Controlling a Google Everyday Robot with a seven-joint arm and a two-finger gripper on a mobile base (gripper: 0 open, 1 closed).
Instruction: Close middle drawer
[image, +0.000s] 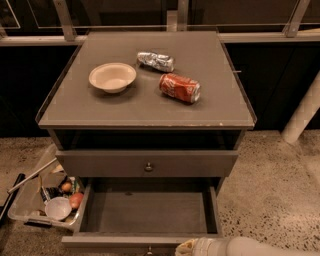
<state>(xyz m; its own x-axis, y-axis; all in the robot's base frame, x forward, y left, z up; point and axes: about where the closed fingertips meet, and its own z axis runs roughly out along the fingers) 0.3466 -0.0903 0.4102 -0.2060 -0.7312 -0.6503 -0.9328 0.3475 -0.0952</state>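
Jaws of the gripper (189, 247) cannot be judged as spread or pressed together, since only its pale end shows at the bottom edge. It sits at the front edge of the middle drawer (150, 212), a little right of the drawer's knob (148, 250); I cannot tell if it touches. This drawer is pulled far out and its inside is bare. Above it the upper drawer (100, 163) is shut. On the cabinet top (70, 107) a cream bowl (112, 76) stands at the left, a crushed silver can (156, 61) lies behind, and a red can (180, 88) lies on its side. A clear bin (27, 202) with small things stands on the floor at the left.
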